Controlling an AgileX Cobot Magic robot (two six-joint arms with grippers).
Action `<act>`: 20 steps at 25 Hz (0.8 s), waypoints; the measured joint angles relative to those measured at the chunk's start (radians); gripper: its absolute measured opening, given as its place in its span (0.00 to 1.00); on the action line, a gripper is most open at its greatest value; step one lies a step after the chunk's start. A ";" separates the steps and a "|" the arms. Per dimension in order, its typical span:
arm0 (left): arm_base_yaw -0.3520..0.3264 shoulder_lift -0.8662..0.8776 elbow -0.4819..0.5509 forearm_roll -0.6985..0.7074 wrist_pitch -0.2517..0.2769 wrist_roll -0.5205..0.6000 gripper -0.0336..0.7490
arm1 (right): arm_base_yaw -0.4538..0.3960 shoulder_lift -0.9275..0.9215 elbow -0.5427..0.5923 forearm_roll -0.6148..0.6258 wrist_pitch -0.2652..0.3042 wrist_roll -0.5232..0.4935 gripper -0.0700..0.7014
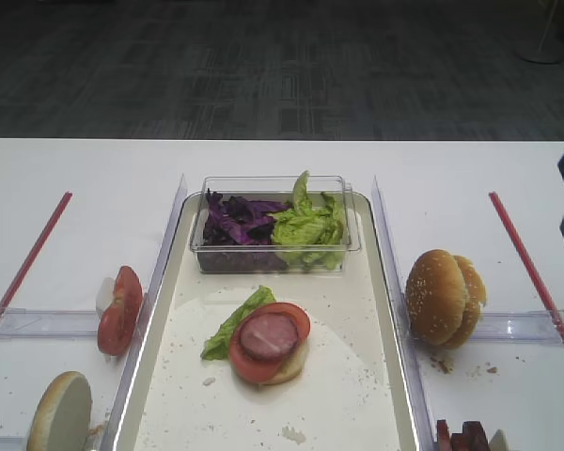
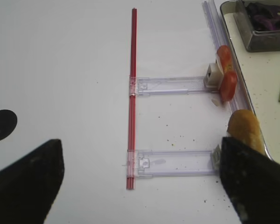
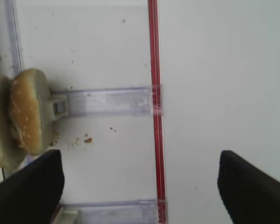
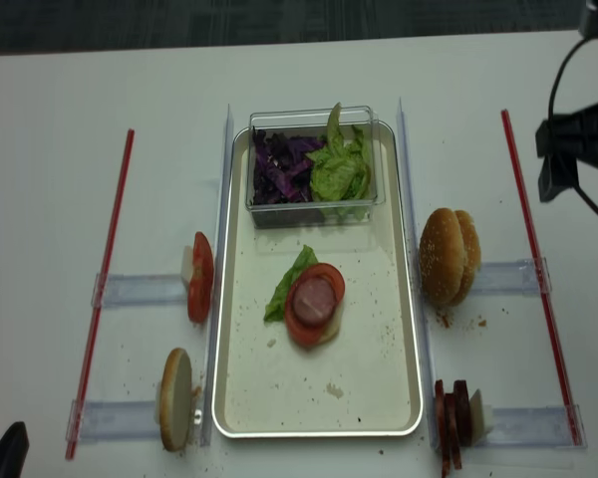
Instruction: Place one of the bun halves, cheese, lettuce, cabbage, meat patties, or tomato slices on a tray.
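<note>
right tool (image 3: 140, 182): jaws spread wide, nothing between them, hovering above bare table (image 3: 214, 70) past the red strip (image 3: 154, 93)
left tool (image 2: 140, 179): fingers wide apart and empty, over the table on its own side
tray (image 1: 395, 310): well to the inner side of the right tool; already carries a stack of bun, lettuce (image 1: 227, 329), tomato and meat patty (image 1: 269, 335)
bun halves (image 3: 18, 116): standing on edge just ahead and inward of the right tool
step in hand: between placements, I judge; a top bun seems due
next move: swing the right tool inward, straddle one bun half, close gently
</note>
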 joint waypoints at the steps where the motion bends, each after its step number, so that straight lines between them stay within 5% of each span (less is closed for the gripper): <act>1: 0.000 0.000 0.000 0.000 0.000 0.000 0.83 | 0.000 -0.032 0.034 0.000 -0.008 0.000 0.97; 11: 0.000 0.000 0.000 0.000 0.000 0.000 0.83 | 0.000 -0.418 0.408 -0.002 -0.035 0.000 0.96; 20: 0.000 0.000 0.000 0.002 0.000 0.000 0.83 | 0.000 -0.771 0.535 -0.002 0.022 0.012 0.93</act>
